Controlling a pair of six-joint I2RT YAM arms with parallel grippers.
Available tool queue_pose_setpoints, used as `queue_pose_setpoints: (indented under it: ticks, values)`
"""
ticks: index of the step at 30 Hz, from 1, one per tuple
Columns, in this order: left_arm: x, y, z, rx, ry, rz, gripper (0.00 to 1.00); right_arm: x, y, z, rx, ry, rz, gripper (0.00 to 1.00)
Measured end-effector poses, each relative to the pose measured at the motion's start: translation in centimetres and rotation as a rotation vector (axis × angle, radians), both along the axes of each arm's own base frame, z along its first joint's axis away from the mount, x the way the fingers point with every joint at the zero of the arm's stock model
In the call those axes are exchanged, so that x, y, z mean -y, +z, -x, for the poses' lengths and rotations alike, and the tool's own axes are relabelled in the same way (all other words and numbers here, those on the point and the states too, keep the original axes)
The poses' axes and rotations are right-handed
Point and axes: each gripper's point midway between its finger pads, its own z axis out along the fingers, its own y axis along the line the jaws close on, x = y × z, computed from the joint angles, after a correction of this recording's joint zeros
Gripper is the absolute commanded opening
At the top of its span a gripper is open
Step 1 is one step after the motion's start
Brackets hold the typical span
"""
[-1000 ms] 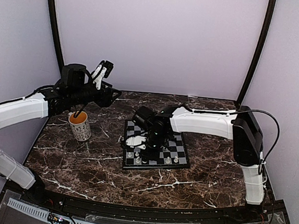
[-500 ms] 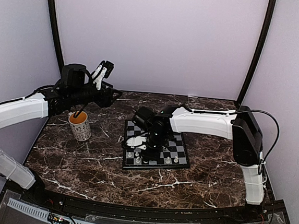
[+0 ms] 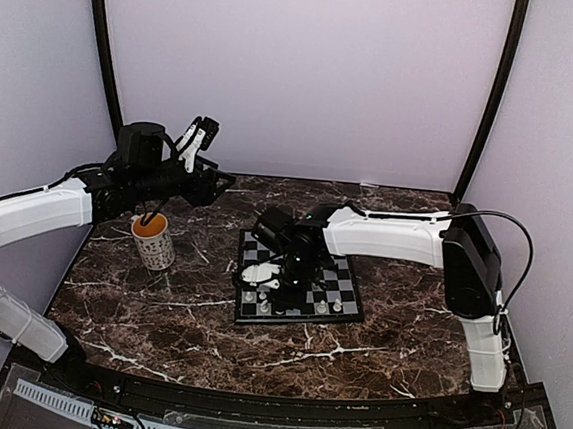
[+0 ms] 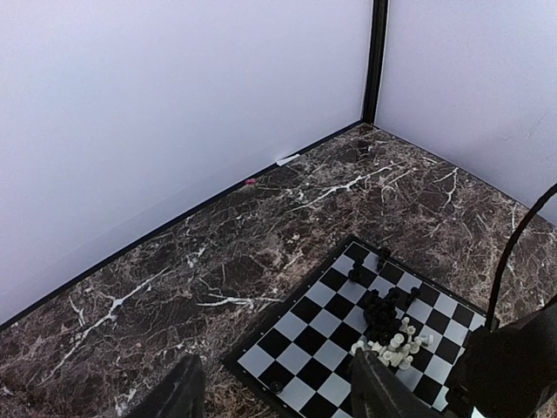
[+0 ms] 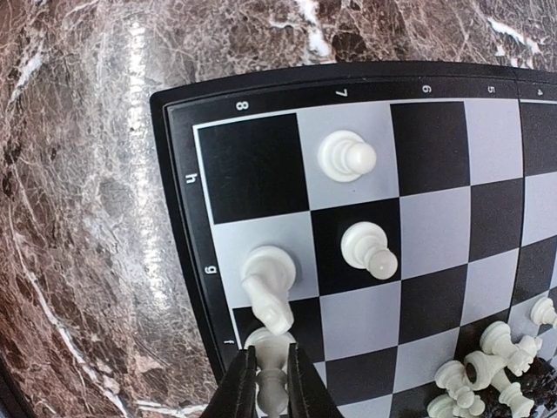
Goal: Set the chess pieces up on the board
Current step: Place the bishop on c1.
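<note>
1. White chess pieces are standing along the edge of the board in the right wrist view. 2 small ones are sitting upright toward 12 o'clock, and a taller white figure is leaning just below them.
2. At 6 o'clock in that view, the right gripper is hanging over the board's border. Its fingers are sitting close on either side of 1 white piece. I cannot tell whether they are pinching it or standing just clear of it.
3. A mixed heap of white and black figures is lying near the board's middle.
4. The left gripper is hovering above the table at 10 o'clock of the board in the top view. Its fingers are spreading wide with nothing between them.
5. A mug with an orange inside is standing on the marble tabletop, at 9 o'clock of the board and well apart from it.
</note>
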Motion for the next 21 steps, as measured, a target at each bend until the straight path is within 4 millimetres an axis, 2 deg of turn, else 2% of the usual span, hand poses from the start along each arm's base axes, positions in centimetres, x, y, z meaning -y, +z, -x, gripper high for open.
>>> queue_pose_setpoints:
  ticks: [2,15,21]
  values:
    - [0.02,0.00,0.01,0.000,-0.001,0.000,0.59,0.01,-0.12,0.01,-0.002,-0.002,0.002,0.21]
    - [0.18,-0.01,0.16,-0.003,-0.013,0.003,0.59,-0.03,-0.33,0.14,0.000,-0.004,0.009,0.30]
    - [0.25,-0.03,0.22,-0.004,-0.019,0.003,0.60,0.06,-0.35,0.01,0.008,-0.006,0.014,0.42]
